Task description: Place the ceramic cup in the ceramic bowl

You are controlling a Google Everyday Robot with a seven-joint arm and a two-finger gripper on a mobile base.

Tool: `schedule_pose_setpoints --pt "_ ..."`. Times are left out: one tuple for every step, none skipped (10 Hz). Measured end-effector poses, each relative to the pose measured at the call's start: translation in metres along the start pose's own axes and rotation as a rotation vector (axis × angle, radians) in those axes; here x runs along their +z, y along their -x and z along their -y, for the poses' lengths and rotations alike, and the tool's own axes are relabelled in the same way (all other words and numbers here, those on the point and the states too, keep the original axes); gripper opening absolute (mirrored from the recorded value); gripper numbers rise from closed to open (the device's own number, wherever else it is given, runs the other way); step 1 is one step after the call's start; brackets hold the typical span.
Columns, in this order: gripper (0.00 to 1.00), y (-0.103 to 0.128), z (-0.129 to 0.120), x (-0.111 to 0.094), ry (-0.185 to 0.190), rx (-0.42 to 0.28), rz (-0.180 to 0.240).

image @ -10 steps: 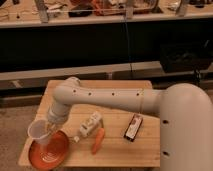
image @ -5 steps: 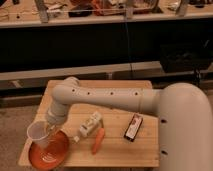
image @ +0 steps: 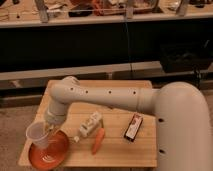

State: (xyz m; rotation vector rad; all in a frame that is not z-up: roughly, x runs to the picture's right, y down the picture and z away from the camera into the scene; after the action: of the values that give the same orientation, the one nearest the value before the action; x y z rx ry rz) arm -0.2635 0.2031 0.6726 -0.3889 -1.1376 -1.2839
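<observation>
where the arm (image: 100, 97) bends down toward the desk's (image: 125, 155) 8 o'clock corner, we see the pincer (image: 50, 126) just behind the cup (image: 38, 135), at the cup's 2 o'clock, touching or nearly touching its wall. we cannot tell whether the pincer is open, closed or gripping the cup, since the cup and the wrist hide it. the cup stands mouth up over the 10 o'clock part of the bowl (image: 57, 152), its base low inside the rim; whether the base rests on the bowl we cannot tell. the bowl lies flat on the desk. at the bowl's 2 o'clock, a little apart, lies a white carton (image: 91, 124), set on the diagonal. just beside the carton, at its 5 o'clock, lies a carrot (image: 98, 141), its tip toward 7 o'clock. well apart, at 3 o'clock from the carton, lies a dark flat pack (image: 133, 127). the robot's pale body (image: 182, 125) fills the view at 4 o'clock.
</observation>
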Motion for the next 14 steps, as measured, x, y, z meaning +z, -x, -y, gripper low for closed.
schedule_pose_setpoints --pt "0.14 0.0004 0.0003 0.0000 0.002 0.003 0.004" --pt "0.09 0.0004 -0.0003 -0.0003 0.004 0.009 0.009" --pt "0.05 0.0008 -0.0004 0.0006 0.008 0.015 0.019" --pt "0.05 0.0013 0.0000 0.0013 0.011 0.019 0.028" --pt "0.05 0.0016 0.0013 0.0014 0.013 0.020 0.033" --pt "0.05 0.0020 0.0012 0.0013 0.016 0.023 0.039" --pt "0.05 0.0009 0.0002 0.0008 0.019 0.027 0.043" --pt "0.05 0.0006 0.0004 0.0014 0.022 0.029 0.048" --pt "0.05 0.0005 0.0014 0.0027 0.026 0.029 0.055" --pt "0.05 0.0003 0.0022 0.0042 0.030 0.029 0.062" --pt "0.05 0.0003 0.0029 0.0049 0.032 0.029 0.067" --pt "0.05 0.0000 0.0031 0.0053 0.036 0.029 0.072" --pt "0.05 -0.0010 0.0026 0.0055 0.041 0.032 0.080" --pt "0.04 -0.0016 0.0023 0.0064 0.046 0.034 0.087"
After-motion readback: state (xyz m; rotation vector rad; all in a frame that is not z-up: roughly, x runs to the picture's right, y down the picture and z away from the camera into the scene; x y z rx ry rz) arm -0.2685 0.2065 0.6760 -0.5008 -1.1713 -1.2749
